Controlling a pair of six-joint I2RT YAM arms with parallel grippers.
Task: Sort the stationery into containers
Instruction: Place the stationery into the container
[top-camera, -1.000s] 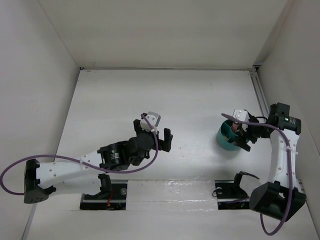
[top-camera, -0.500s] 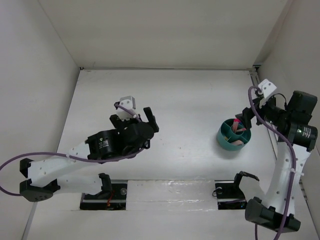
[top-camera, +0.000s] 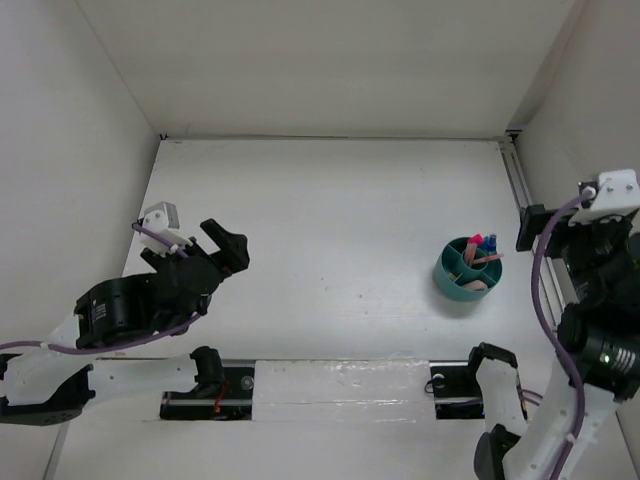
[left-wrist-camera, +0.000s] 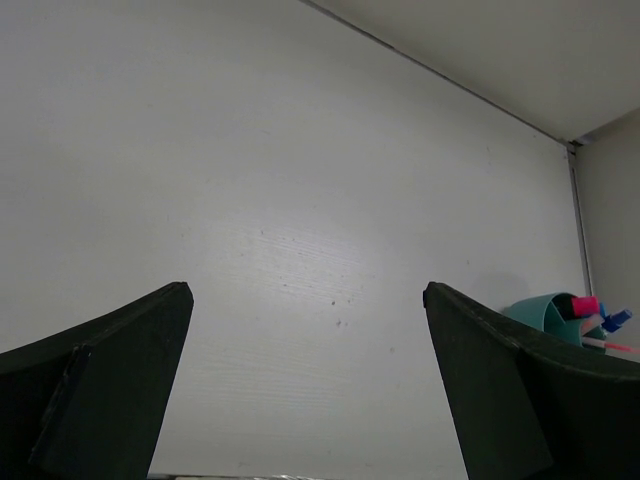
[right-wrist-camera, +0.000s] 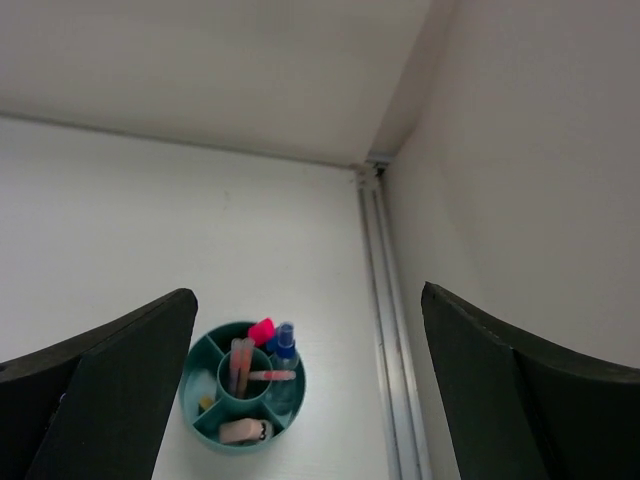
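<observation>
— Where's the cup (top-camera: 449, 284)?
— Upright on the tabletop (top-camera: 330, 220), out toward 3 o'clock. Pens (right-wrist-camera: 241, 365), a pink cap (right-wrist-camera: 262, 330) and a blue cap (right-wrist-camera: 285, 333) stick up from its compartments.
— And the hands?
— Left hand (left-wrist-camera: 305, 298) and right hand (right-wrist-camera: 305, 292) are both spread wide, holding nothing, neither touching the cup.

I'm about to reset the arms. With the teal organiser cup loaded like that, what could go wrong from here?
One: the pink-capped highlighter and the clear blue-capped bottle stick up above the rim of the round teal plastic organiser cup, so a low sweep by the right pincer might catch them and tip it. Two: a thin pink-orange pen seems to lie across the dividers; a bump might flick it out.
</observation>
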